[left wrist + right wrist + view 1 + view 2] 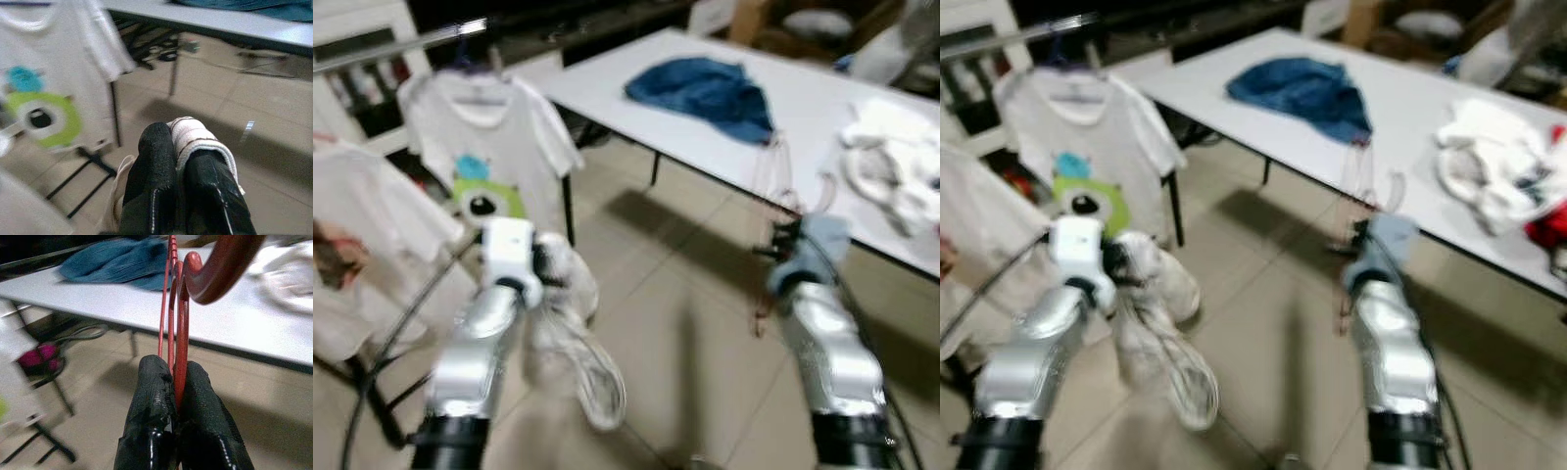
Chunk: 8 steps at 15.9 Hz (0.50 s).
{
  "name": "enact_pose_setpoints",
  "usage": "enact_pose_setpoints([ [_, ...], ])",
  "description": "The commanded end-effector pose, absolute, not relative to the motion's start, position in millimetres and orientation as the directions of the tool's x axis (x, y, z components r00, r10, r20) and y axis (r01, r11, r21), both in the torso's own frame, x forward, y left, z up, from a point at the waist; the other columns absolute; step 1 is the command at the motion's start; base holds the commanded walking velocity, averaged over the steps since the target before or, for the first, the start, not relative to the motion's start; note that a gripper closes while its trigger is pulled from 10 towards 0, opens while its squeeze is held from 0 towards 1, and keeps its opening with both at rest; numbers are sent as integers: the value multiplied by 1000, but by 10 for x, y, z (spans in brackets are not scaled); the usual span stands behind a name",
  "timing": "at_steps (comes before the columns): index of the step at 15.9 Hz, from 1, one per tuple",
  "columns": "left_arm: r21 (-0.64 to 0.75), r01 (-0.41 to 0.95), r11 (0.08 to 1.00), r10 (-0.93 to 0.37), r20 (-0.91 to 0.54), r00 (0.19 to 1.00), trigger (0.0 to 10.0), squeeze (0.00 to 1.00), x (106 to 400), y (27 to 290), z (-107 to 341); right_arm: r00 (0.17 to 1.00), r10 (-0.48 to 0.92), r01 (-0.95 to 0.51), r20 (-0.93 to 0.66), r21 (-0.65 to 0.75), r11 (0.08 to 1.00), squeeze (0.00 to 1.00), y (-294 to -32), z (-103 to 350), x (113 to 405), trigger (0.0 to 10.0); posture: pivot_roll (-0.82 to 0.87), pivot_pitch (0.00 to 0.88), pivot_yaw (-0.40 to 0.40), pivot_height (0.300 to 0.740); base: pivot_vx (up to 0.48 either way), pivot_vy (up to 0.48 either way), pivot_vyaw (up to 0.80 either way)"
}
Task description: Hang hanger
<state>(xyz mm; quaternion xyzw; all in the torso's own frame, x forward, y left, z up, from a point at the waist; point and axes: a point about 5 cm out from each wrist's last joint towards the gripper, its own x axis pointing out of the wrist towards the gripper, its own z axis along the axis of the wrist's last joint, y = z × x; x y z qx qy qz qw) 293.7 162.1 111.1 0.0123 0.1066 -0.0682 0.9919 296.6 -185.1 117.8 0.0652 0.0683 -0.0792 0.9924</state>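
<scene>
My right gripper [171, 364] is shut on a thin red hanger [182, 318], whose hook curves up past the fingers. In the eye views that gripper [785, 240] is raised in front of the table edge, and the hanger [770, 176] stands upright above it. My left gripper [177, 142] is shut on a white garment [576, 343] that droops toward the floor. A metal clothes rail [401, 44] runs at the upper left. On it hang a white T-shirt with a green monster print [489, 147] and another white shirt [352, 225].
A white table [607, 93] stretches from the centre back to the right. It carries a blue garment [705, 93] and a pile of white clothes [891, 166]. The rack's black legs [372, 401] stand at the lower left. Beige tiled floor [685, 294] lies between rack and table.
</scene>
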Motion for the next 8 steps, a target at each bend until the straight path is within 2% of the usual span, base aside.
enact_pose_setpoints([
  [1,15,117,993,-113,-157,981,10000,0,2981,1667,1243,983,-127,145,-135,134,980,0,-1795,1218,2976,10000,-64,0,27,740,0,0,-738],
  [5,15,173,985,-171,-92,981,10000,0,2995,1620,1320,988,-81,97,-128,125,987,0,-1748,1225,2971,10000,-66,0,32,740,0,0,-741],
  [6,-22,176,984,-177,-69,982,10000,0,2995,1618,1356,990,-57,74,-129,132,989,0,-1722,1227,2969,10000,-66,0,32,740,0,0,-750],
  [8,-19,182,983,-183,-66,981,10000,0,2998,1630,1368,992,-8,24,-125,124,992,0,-1661,1226,2961,10000,-65,0,33,740,278,0,0],
])
